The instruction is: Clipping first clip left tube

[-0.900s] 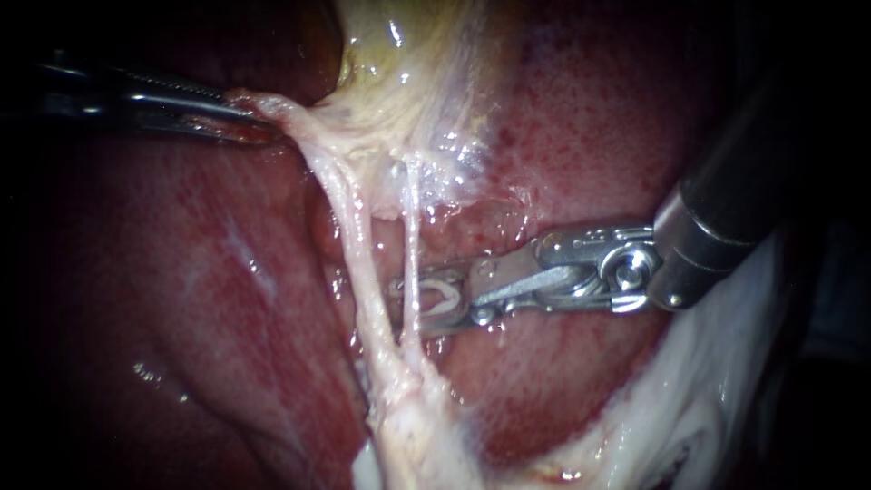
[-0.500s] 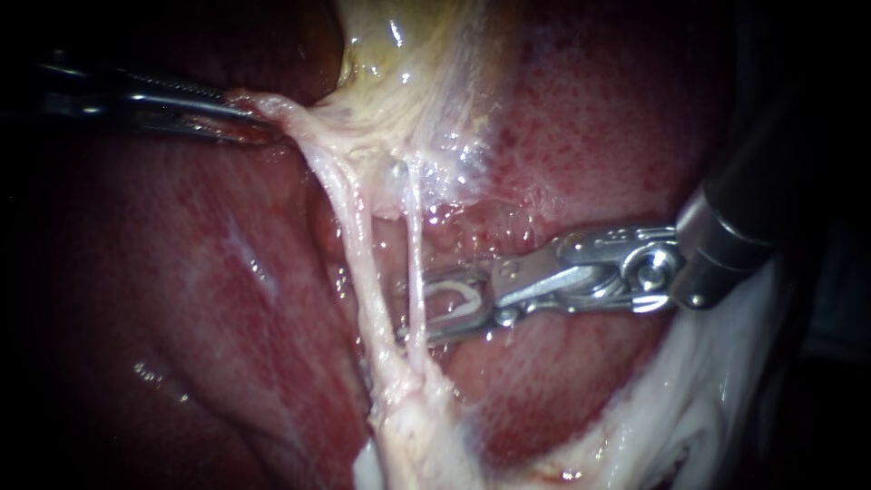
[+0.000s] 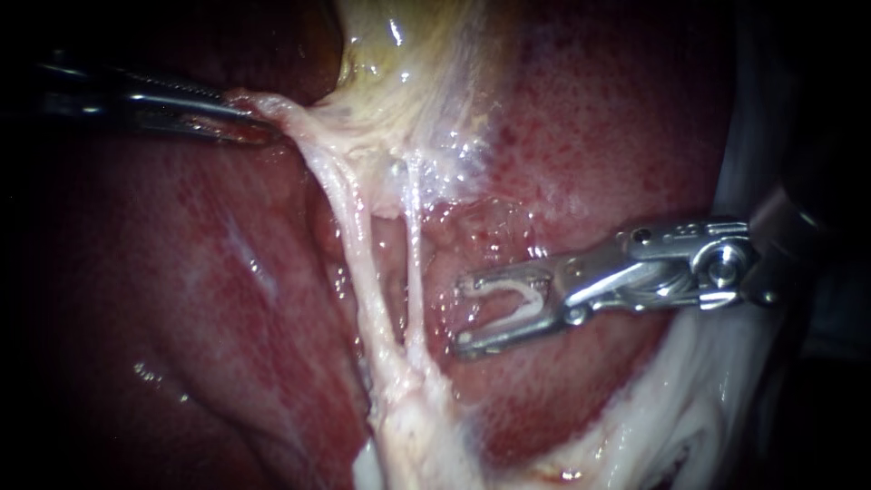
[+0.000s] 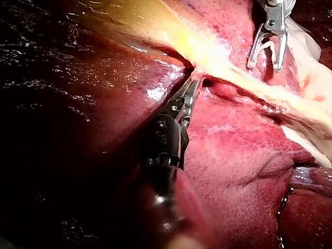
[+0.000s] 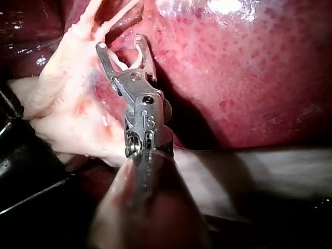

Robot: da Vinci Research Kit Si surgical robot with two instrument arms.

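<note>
We are gripping a flap of pale tissue (image 3: pixel 277 109) at the foot of the gallbladder (image 3: pixel 408 54) with our left instrument (image 3: pixel 259 120). Its jaws are clamped together on that tissue, which is stretching taut away from them. From that flap two tubes are running down across the middle of the liver (image 3: pixel 181 290) and meeting in a pale stump near its lower edge. The left tube (image 3: pixel 358 263) is the thicker of the two, and the right tube (image 3: pixel 414 254) is a thin strand just beside it.

Our right instrument (image 3: pixel 463 316) is coming in over the liver's right side. Its jaws are standing wide apart and holding a white clip (image 3: pixel 510 304), one leg lying against each jaw. The jaw tips are pointing toward the tubes but touching neither. They are sitting near the right tube, which is lying between them and the left tube. In the right wrist view the clip is showing as a pale loop in the fork of the jaws, with the tubes just ahead of the tips. The liver under the jaws is glistening wet.
</note>
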